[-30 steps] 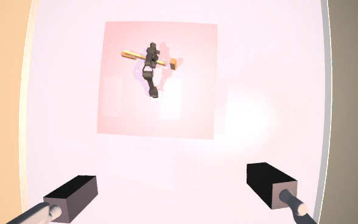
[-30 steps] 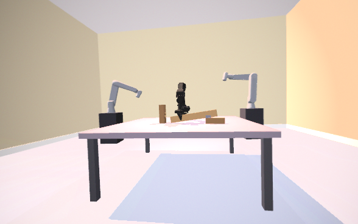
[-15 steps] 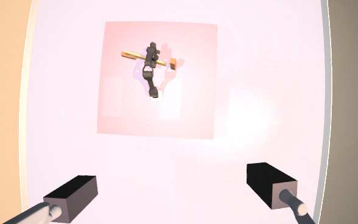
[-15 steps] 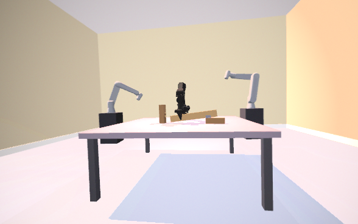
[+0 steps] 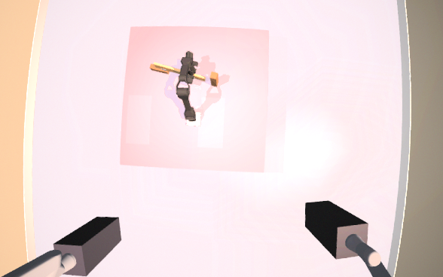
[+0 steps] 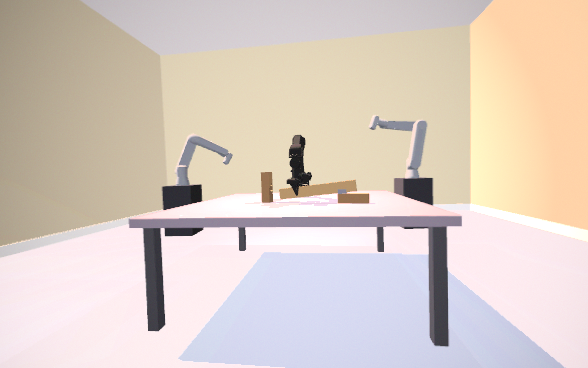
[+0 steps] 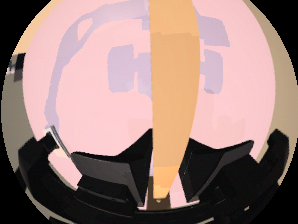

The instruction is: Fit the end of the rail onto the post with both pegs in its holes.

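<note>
The rail (image 5: pixel 173 69) (image 6: pixel 330 188) (image 7: pixel 175 75) slopes down towards the post (image 5: pixel 214 79) (image 6: pixel 266 187), its near end slightly off the table. A small gap separates that end from the post's pegs. The far end sticks up above the low footboard block (image 5: pixel 155 68) (image 6: pixel 353 198) and its grey bracket (image 6: pixel 342 191); I cannot tell whether it touches the bracket. My gripper (image 6: pixel 296 192) (image 7: pixel 160 131) is shut on the rail near its low end. In the wrist view, a brown face with a small peg shows beyond the rail's end; the holes are hidden.
The table (image 6: pixel 250 221) has a bare pink top (image 5: pixel 241 150) under the parts. My arm (image 5: pixel 184 99) reaches over the rail's middle. Two pale arms on black stands (image 6: pixel 182 197) (image 6: pixel 417 192) stand beyond the table.
</note>
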Robot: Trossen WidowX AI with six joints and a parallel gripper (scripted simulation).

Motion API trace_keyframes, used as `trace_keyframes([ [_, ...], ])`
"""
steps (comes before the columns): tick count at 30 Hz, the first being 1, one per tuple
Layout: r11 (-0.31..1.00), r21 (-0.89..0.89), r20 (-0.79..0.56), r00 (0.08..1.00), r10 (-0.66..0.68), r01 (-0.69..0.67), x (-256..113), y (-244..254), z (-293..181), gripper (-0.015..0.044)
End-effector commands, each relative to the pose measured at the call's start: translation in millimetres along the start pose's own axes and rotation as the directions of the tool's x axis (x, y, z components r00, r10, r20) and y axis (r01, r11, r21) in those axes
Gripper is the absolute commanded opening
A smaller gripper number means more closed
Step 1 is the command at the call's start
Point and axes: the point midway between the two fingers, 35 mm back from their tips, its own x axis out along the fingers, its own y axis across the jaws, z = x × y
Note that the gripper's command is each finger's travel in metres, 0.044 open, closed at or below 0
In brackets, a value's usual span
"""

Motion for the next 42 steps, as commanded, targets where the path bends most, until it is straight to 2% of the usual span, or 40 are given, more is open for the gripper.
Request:
trace_keyframes([
  [1, 1.000, -0.003, 0.012, 1.000, -0.020, 0.020, -8.9, -4.2, 1.8, 0.0000],
  [42, 1.000, -0.003, 0.012, 1.000, -0.020, 0.020, -29.4, -4.4, 1.6, 0.0000],
])
